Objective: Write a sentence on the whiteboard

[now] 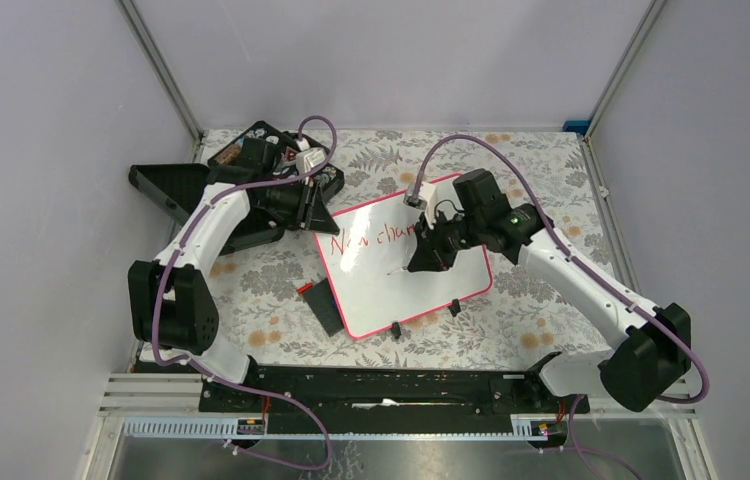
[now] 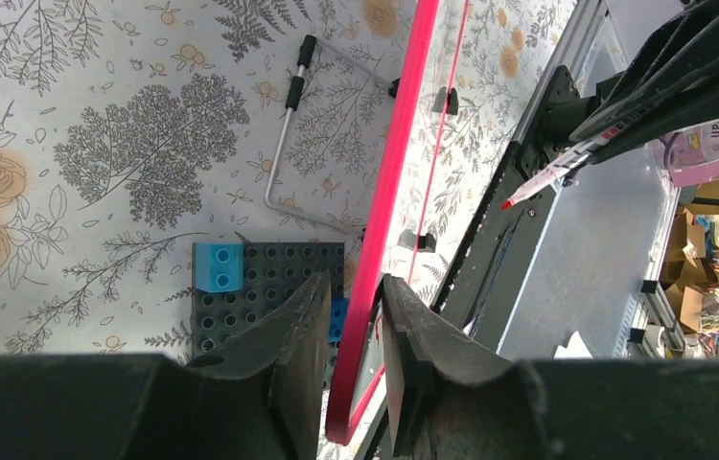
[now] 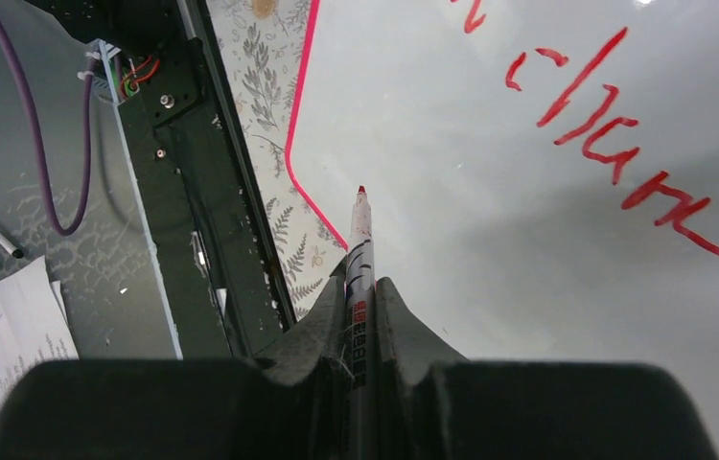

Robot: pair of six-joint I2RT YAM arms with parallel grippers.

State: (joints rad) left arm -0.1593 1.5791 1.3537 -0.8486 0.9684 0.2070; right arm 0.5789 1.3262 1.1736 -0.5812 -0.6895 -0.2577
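Your whiteboard [image 1: 391,290] sits about the middle of the worktop [image 1: 251,270], turned at a slant so that one of its long edges faces the near right corner. Two small black clip feet [image 1: 394,328] stick out from that long edge.

The sentence [image 1: 371,238] runs in red along the far part of the board. From above it reads roughly "New chan", and the right arm hides its end. In the right wrist view the last red letters [image 3: 605,125] lie to the right of the pen tip.

Your right gripper [image 1: 421,258] is clamped on a red marker [image 3: 354,268], which runs out between the fingers with its tip pointing at bare white board below the writing. You cannot tell from these views whether the tip touches the surface.

Your left gripper [image 2: 351,335] is at the board's far left corner, with one finger on each side of the pink-red frame [image 2: 384,192]. The jaws stand a little apart. A gap shows between the left finger and the frame, and you cannot tell whether the other finger touches the board.

A dark grey plate with blue blocks [image 2: 260,287] lies on the cloth just beside those fingers. Farther along the frame lies a bent metal rod with black grips [image 2: 284,144]. A dark flat block [image 1: 323,305] rests just beside the board's edge on the side toward the near left corner.
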